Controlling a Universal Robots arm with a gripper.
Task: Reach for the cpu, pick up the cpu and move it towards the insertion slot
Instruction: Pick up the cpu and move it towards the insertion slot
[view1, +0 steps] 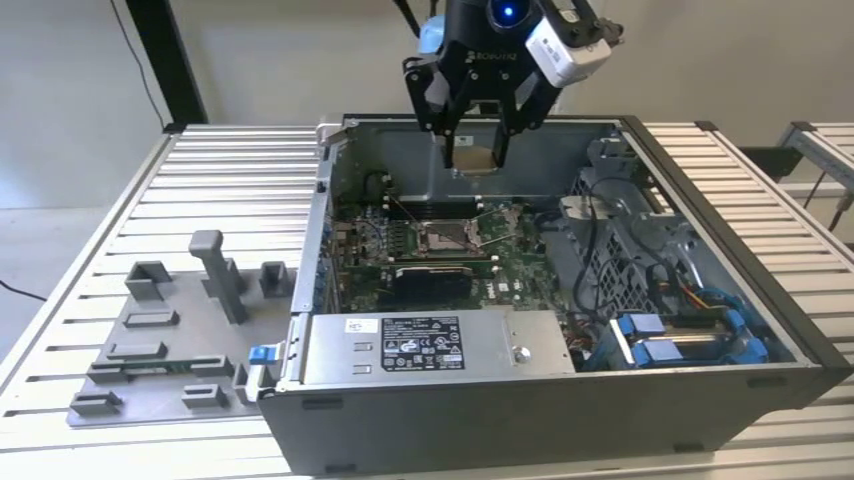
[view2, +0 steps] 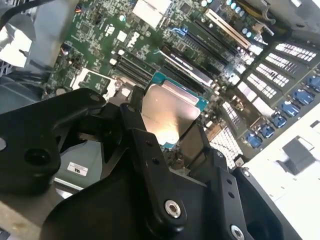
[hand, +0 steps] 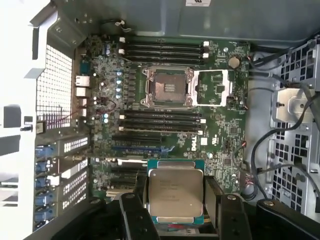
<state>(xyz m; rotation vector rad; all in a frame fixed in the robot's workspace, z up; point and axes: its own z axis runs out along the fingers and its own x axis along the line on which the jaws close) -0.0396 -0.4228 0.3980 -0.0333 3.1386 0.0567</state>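
The gripper (hand: 175, 200) clamps the cpu (hand: 175, 194) flat between its fingers, above the motherboard (hand: 220, 125), short of the insertion slot (hand: 167, 87).

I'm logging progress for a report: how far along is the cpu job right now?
Done: the cpu is picked up, clamped in the tool and lifted above the open case. In hand: it hangs over the board, carried toward the slot. Left: it has not arrived. In the exterior view the cpu sits high near the case's back wall, while the slot lies open below with nothing in it.

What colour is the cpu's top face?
Silvery metallic, with a teal-green edge around it; the cpu shows best in the first wrist view.
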